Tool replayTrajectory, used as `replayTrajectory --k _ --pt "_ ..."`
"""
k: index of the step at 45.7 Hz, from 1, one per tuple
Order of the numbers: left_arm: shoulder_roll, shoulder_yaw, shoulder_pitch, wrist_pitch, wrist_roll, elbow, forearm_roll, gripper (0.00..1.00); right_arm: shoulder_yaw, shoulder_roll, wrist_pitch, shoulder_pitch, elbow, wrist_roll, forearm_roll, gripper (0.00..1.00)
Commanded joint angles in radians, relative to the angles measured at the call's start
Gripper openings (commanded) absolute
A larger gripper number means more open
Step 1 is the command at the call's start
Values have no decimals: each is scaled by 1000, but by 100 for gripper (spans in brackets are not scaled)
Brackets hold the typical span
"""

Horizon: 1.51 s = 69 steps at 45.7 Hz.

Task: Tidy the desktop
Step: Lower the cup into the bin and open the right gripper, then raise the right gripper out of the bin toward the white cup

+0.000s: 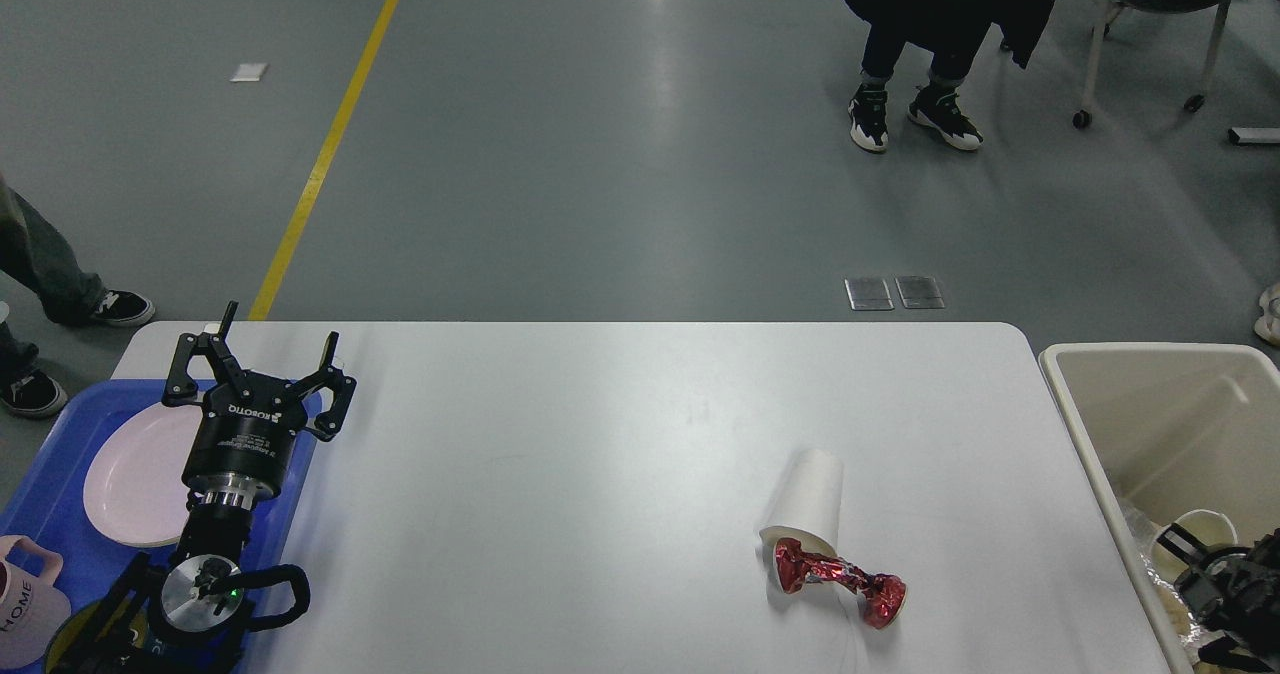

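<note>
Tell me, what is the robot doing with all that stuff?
It is tidying the desktop. Its right gripper is down inside the beige bin, right by a paper cup. Its left gripper hangs open above the blue tray with the pink plate. One tipped-over white cup and a red wrapper lie on the desktop.

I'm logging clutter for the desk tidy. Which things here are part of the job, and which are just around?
Job:
desktop
paper cup lying on it
red wrapper at the cup's mouth
beige bin
cup in the bin
blue tray
left gripper
right gripper

Just around:
chair
yellow floor line
</note>
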Motion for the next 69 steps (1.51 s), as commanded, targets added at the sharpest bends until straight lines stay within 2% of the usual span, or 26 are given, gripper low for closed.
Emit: replayTrajectory --k 1,2,4,6,10,24,30,39,47,55,61,67,69 --pt "0 0 0 0 0 0 0 96 -5 -6 -24 -7 0 1 -1 56" --pt "0 0 0 0 0 0 0 96 -4 -8 -34 -7 0 1 -1 66" --pt "0 0 0 0 0 0 -1 96 -2 -8 -55 -9 2 1 -1 79" --pt "0 0 0 0 0 0 0 96 -4 -8 -81 -9 2 3 -1 100" --pt "0 0 0 0 0 0 -1 96 -7 -7 -118 -9 3 3 -2 100" --pt "0 0 0 0 0 0 0 96 -16 -23 -111 31 60 1 -14 100" --pt "0 0 0 0 0 0 0 96 -40 -83 -74 141 156 1 -24 100" --pt "0 0 0 0 0 0 0 96 -204 -160 8 439 408 -2 -51 100" --pt "0 0 -2 0 0 0 0 96 -415 -174 156 808 678 -2 -51 100" --pt "0 0 -2 0 0 0 -1 96 -510 -123 317 1152 923 -2 -51 100" --pt "0 0 -1 0 0 0 -1 96 -559 -14 523 1344 983 -2 -48 100" --pt "0 0 0 0 0 0 -1 96 -553 82 780 1520 1048 -2 -46 100" --pt "0 0 0 0 0 0 -1 96 -542 98 830 1586 1084 -2 -44 100"
